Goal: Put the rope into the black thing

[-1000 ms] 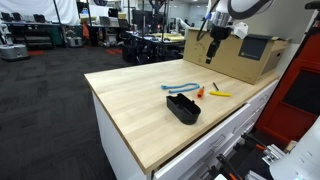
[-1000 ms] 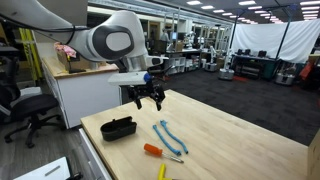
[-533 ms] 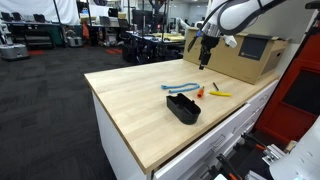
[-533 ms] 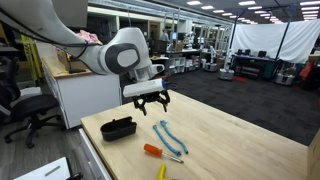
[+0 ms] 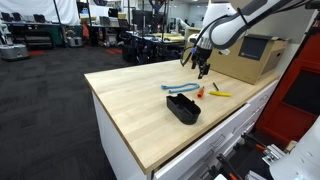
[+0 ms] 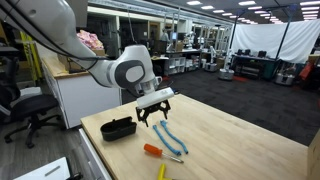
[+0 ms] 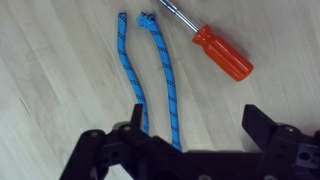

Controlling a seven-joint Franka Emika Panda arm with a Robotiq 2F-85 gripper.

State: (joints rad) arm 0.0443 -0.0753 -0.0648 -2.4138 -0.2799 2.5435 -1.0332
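The rope is a light-blue cord lying folded in two strands on the wooden table, seen in both exterior views (image 5: 180, 87) (image 6: 168, 137) and in the wrist view (image 7: 168, 80). The black thing (image 5: 183, 108) (image 6: 118, 127) is a small open bin standing on the table beside the rope. My gripper (image 5: 203, 68) (image 6: 155, 114) (image 7: 197, 135) is open and empty. It hangs well above the table, over the rope's end nearer the bin. In the wrist view one rope strand runs down between the fingers and the other passes under the left finger.
An orange-handled screwdriver (image 7: 222, 52) (image 5: 199, 92) (image 6: 152, 150) lies next to the rope. A yellow pen-like stick (image 5: 220, 94) lies beyond it. A large cardboard box (image 5: 240, 55) stands at the table's back. The table edge (image 5: 120, 115) is near the bin.
The gripper has come down from high near the cardboard box to a height still well above the rope. Rope, bin and screwdriver have not moved.
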